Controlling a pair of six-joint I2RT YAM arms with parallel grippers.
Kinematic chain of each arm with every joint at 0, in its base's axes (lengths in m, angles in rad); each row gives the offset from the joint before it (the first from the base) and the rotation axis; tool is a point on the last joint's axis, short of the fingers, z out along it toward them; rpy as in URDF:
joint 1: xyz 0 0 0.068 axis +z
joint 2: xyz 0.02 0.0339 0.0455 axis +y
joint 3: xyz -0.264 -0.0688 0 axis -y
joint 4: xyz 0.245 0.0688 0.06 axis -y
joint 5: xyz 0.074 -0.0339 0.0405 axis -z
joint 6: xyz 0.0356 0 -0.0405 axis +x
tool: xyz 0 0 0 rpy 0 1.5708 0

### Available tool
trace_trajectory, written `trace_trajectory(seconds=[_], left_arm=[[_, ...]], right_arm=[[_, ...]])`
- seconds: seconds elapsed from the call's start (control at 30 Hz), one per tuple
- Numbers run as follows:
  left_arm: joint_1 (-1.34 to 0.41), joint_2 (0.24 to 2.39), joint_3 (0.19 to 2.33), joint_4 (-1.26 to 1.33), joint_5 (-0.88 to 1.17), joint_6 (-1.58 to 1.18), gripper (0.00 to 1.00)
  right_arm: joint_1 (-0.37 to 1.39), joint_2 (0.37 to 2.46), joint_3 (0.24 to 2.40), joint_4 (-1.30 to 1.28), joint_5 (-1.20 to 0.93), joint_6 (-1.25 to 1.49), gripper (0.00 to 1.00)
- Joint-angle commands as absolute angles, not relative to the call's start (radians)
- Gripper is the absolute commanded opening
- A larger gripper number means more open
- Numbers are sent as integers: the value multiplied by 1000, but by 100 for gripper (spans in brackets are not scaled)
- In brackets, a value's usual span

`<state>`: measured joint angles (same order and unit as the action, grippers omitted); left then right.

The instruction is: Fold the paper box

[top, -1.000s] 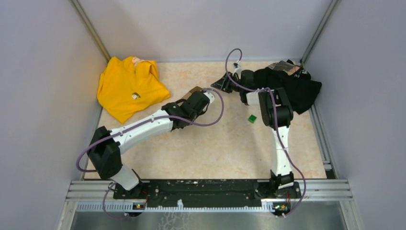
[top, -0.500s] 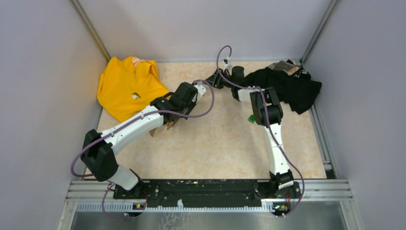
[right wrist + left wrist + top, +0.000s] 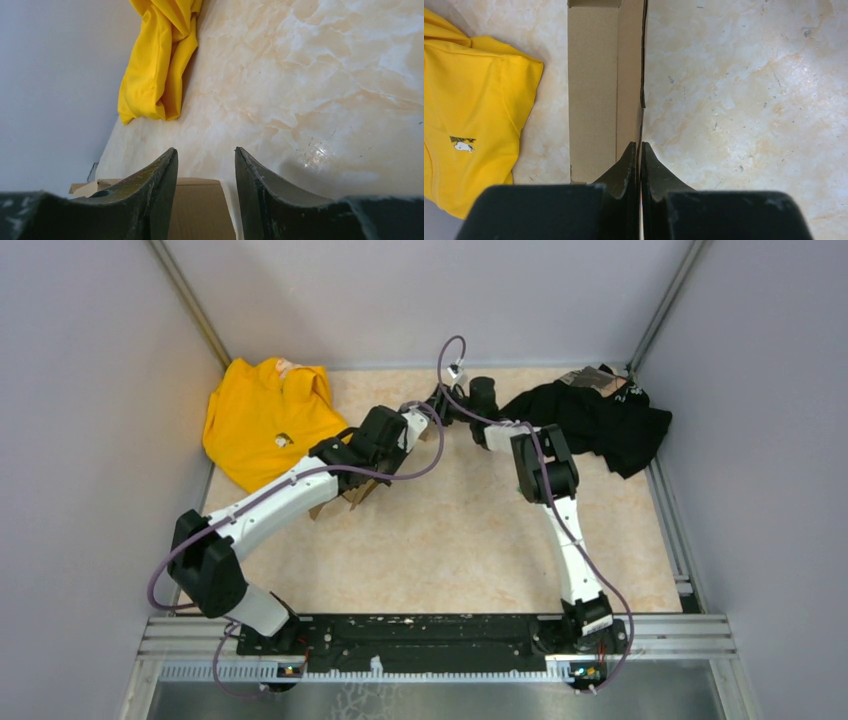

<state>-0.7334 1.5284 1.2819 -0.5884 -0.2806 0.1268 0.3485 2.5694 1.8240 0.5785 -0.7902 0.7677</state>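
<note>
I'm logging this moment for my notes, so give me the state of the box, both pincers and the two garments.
paper box: partly folded, not closed, one panel edge clamped.
left pincer: shut on the paper box's panel edge.
right pincer: open, holding nothing, close by the box.
yellow garment: rumpled, lying at the far left corner.
black garment: bunched up at the far right corner.

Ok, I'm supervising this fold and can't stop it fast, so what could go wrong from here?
1. The left pincer pinches only the thin upright wall of the paper box; it may slip off, or the wall may buckle.
2. The right pincer hovers open right by the box, close to the left one; they might collide.
3. The yellow shirt lies beside the box and could snag.
</note>
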Motion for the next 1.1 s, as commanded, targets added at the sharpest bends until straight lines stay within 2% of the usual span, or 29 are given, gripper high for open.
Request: trace_trajectory(seconds=[0.0, 0.43, 1.07], left_arm=[[-708, 1525, 1314, -600, -218, 105, 8], [-664, 1518, 1313, -601, -188, 90, 8], [-633, 1522, 1288, -581, -125, 81, 10]], right_arm=[[366, 2577, 1858, 620, -820, 761, 45], [369, 2484, 1615, 831, -832, 804, 42], [403, 2437, 1501, 1077, -919, 831, 41]])
